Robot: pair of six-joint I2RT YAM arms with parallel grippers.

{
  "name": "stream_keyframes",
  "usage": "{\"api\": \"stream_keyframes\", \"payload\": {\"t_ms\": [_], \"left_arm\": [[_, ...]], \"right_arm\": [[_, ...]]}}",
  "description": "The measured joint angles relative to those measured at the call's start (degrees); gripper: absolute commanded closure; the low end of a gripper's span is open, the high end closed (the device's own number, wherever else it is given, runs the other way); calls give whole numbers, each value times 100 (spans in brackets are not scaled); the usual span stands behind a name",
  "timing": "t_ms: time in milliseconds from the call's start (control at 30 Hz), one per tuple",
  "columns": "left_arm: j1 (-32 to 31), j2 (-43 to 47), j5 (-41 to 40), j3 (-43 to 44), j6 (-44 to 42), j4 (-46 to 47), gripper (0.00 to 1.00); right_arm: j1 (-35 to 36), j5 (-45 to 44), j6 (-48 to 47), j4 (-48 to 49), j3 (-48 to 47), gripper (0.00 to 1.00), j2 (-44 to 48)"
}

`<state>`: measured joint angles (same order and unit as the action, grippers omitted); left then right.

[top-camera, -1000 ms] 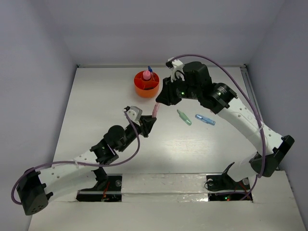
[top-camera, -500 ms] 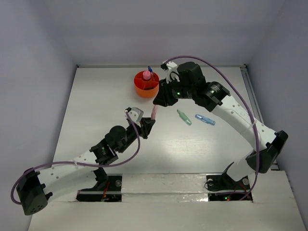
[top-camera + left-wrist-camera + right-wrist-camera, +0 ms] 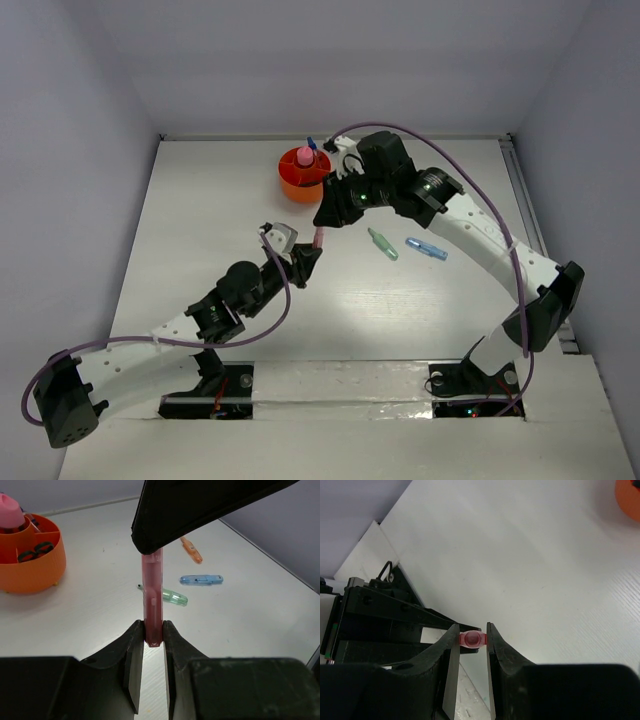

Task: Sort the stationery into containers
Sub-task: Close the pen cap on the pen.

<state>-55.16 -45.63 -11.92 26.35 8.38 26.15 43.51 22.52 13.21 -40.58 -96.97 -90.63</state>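
A pink capsule-like piece (image 3: 319, 236) hangs above mid-table, held at both ends. My left gripper (image 3: 308, 255) is shut on its lower end (image 3: 152, 590). My right gripper (image 3: 325, 218) is closed on its upper end (image 3: 471, 639), pads against both sides. The round orange tub (image 3: 297, 185) stands at the back, just behind and to the left of the right gripper. It holds black-handled scissors (image 3: 35, 551), a pink item (image 3: 303, 157) in the central well and a blue pen (image 3: 312, 143). On the table lie a green piece (image 3: 382, 244) and a blue piece (image 3: 426, 248).
An orange piece (image 3: 192, 550) lies on the table beyond the green one in the left wrist view; the right arm hides it from above. White walls close the table at the back and both sides. Both arm bases sit at the near edge.
The right arm has lowered its gripper a little while staying on the pink piece. The piece now stands steeper. The left gripper has barely moved.
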Motion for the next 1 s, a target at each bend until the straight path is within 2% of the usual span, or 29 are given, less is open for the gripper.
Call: {"api": "stream_keyframes", "payload": {"t_ms": [133, 600, 800, 1000], "left_arm": [[-2, 0, -90, 42, 17, -33, 100], [-72, -221, -343, 417, 203, -938, 100], [-70, -485, -450, 695, 199, -1408, 100], [-61, -544, -483, 822, 116, -1740, 100]], "right_arm": [[0, -2, 15, 142, 72, 100, 26], [238, -566, 603, 2682, 2500, 100, 1080], [396, -949, 802, 3598, 3180, 100, 1224], [424, -1071, 1005, 4122, 3609, 100, 1318]]}}
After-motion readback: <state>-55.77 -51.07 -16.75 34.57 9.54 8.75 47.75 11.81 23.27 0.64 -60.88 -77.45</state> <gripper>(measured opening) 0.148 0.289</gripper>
